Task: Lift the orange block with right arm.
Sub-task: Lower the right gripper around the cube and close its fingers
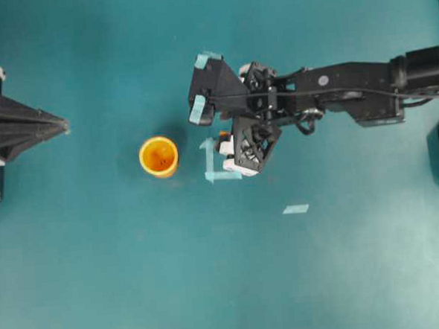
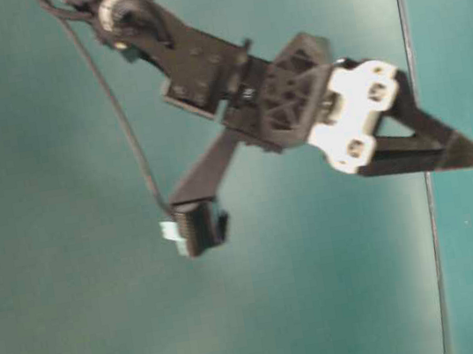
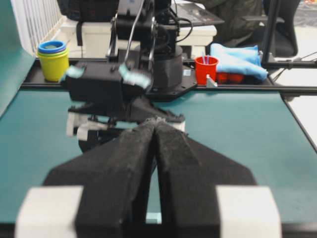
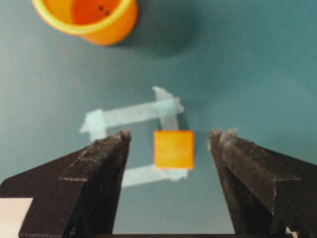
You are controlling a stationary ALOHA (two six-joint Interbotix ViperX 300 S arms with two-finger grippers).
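Note:
The orange block (image 4: 173, 148) sits on the teal table at a corner of a pale tape square (image 4: 131, 113). My right gripper (image 4: 171, 137) is open, with one black finger on each side of the block and a gap to each. In the overhead view the right gripper (image 1: 231, 143) hangs over the tape square and only a sliver of the block (image 1: 223, 137) shows beside it. My left gripper (image 1: 62, 127) is shut and empty at the far left edge; its closed fingertips (image 3: 156, 122) point at the right arm (image 3: 109, 89).
A round orange-yellow cup (image 1: 158, 155) stands left of the tape square, also in the right wrist view (image 4: 89, 17). A loose tape strip (image 1: 296, 209) lies lower right. Beyond the table are stacked cups (image 3: 53, 59), a red cup (image 3: 205, 69) and a blue cloth (image 3: 237, 58).

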